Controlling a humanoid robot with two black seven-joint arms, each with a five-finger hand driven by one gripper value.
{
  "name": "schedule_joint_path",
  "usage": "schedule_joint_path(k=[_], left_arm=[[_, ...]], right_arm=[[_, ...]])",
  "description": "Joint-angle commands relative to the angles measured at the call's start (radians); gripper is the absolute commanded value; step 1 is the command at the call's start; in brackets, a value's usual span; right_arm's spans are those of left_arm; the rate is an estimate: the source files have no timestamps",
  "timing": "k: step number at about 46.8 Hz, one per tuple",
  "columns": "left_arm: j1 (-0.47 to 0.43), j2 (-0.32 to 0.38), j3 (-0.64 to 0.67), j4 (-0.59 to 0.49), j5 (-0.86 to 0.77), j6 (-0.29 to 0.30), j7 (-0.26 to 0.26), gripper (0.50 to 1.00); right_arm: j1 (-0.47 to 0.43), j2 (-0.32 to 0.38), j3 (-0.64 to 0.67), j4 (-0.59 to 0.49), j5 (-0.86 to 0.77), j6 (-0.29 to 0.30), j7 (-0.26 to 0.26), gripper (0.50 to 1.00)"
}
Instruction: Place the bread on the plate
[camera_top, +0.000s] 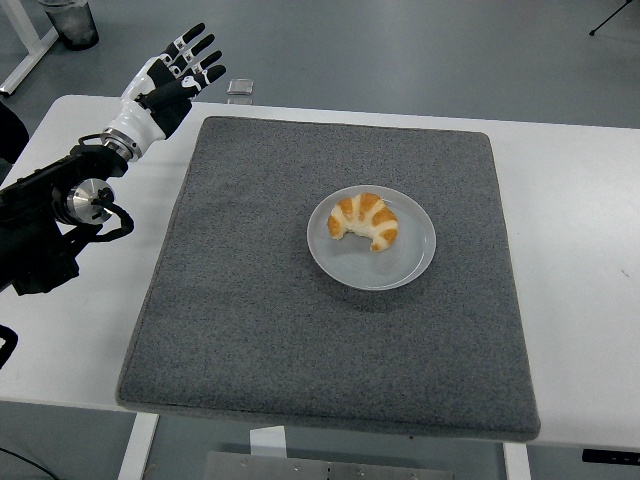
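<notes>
Grey felt matting (300, 330) covers most of the white desk (80, 310), likely to give things a soft, non-slip bed. At its middle sits a pale plate (405, 265), and the croissant (364, 220) lies on it, so the task looks done. Well apart, over the desk's far left corner, the left robot hand (172, 72) hangs released, fingers spread, holding nothing.

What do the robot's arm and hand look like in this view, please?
Only the left arm shows. It is bulky and black, with a round silver metal cap at one joint and a black cable looping beside it. A white cuff forms the wrist. The left hand is black with white panels on its back, and its five black fingers carry small white segments.
</notes>
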Motion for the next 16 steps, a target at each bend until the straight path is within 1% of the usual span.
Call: schedule_joint_path(k=[1,16], left_arm=[[0.009,0.000,0.000,0.006,0.000,0.000,0.001,0.992],[0.020,0.000,0.002,0.006,0.001,0.000,0.001,0.992]], right_arm=[[0.000,0.000,0.000,0.000,0.000,0.001,0.000,0.952],[0.000,0.000,0.000,0.000,0.000,0.001,0.000,0.952]])
